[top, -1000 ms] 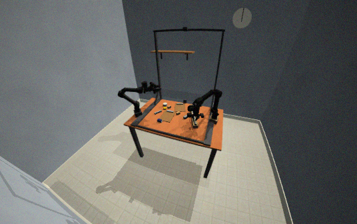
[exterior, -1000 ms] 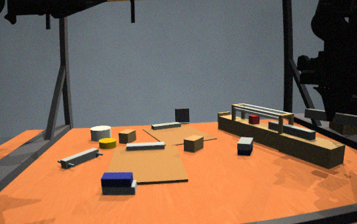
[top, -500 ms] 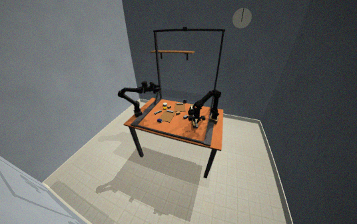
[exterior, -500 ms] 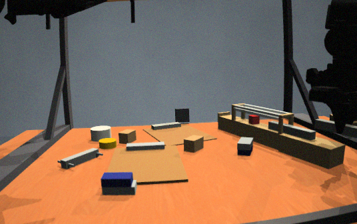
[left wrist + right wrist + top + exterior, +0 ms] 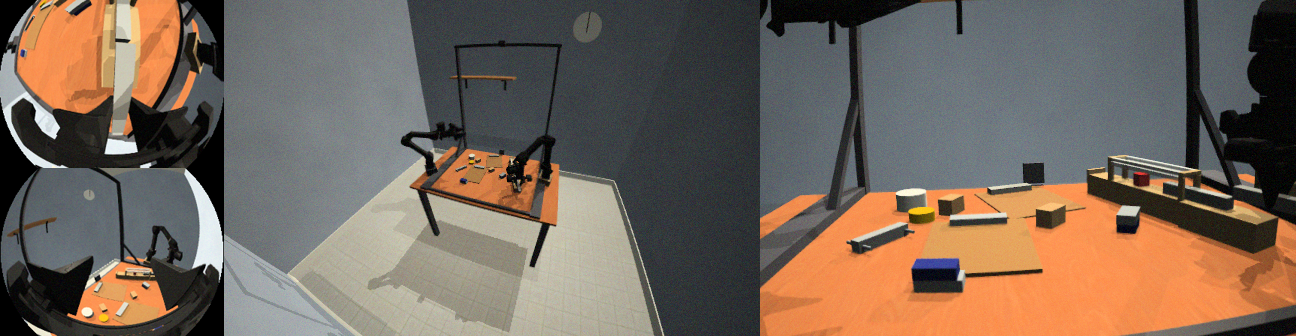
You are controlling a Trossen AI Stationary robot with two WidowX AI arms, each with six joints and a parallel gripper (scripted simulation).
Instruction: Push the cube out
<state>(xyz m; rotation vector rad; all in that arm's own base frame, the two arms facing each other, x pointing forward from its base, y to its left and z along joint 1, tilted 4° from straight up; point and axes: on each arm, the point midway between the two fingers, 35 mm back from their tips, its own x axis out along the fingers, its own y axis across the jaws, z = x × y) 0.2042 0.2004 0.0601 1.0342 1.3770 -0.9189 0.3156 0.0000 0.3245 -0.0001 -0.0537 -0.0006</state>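
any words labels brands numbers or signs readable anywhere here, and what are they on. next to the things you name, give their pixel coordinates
No text can be read on anything in view.
The round wall clock [image 5: 595,27] [image 5: 89,194] shows a dark hand, but no numbers can be made out.
The white cylinder [image 5: 471,157] [image 5: 911,201] [image 5: 87,312] and yellow disc [image 5: 471,162] [image 5: 921,215] [image 5: 104,318] show no lettering; anything finer is too small or blurred to tell.

The top view looks down from high and well back, a round wall clock [image 5: 594,30] [image 5: 86,196] at one o'clock; the right wrist view shares it at eleven. The exterior looks low across the nearby table [image 5: 489,193] [image 5: 1085,280] [image 5: 83,45] [image 5: 88,300]; the left wrist peers steeply down, close over the channel [image 5: 1225,224] [image 5: 108,71] [image 5: 125,277]
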